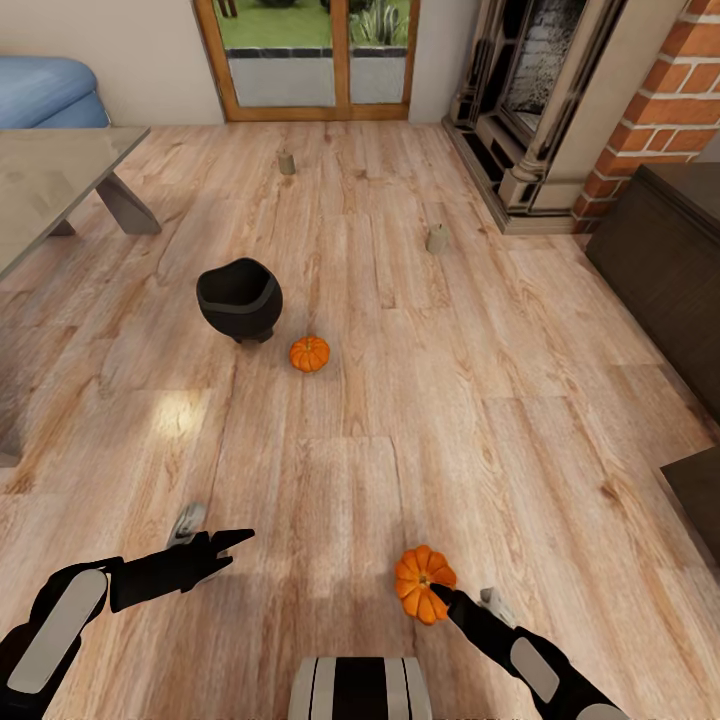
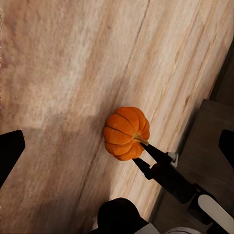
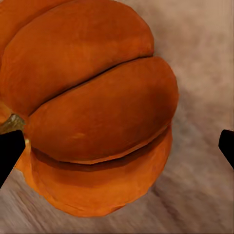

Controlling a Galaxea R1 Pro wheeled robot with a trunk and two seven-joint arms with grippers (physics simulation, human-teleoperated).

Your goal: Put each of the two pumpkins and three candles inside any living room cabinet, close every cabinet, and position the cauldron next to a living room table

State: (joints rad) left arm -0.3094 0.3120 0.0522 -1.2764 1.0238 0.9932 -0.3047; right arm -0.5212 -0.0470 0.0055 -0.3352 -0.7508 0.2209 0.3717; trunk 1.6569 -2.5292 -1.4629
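Observation:
One orange pumpkin (image 1: 424,583) is low in the head view, between the fingers of my right gripper (image 1: 462,595). The right wrist view shows this pumpkin (image 3: 92,107) against one fingertip near its stem, with a gap to the other finger, so the gripper is open. My left gripper (image 1: 215,535) hangs open over bare floor to the left. A second pumpkin (image 1: 309,353) lies beside the black cauldron (image 1: 238,298). Two beige candles (image 1: 287,163) (image 1: 437,238) stand farther off on the floor. The dark brown cabinet (image 1: 660,260) runs along the right wall.
A grey table (image 1: 50,180) and a blue sofa (image 1: 45,90) are at the left. The stone fireplace (image 1: 540,100) and a glass door (image 1: 320,55) are at the back. A dark panel (image 1: 700,490) juts in at the right edge. Wooden floor lies between.

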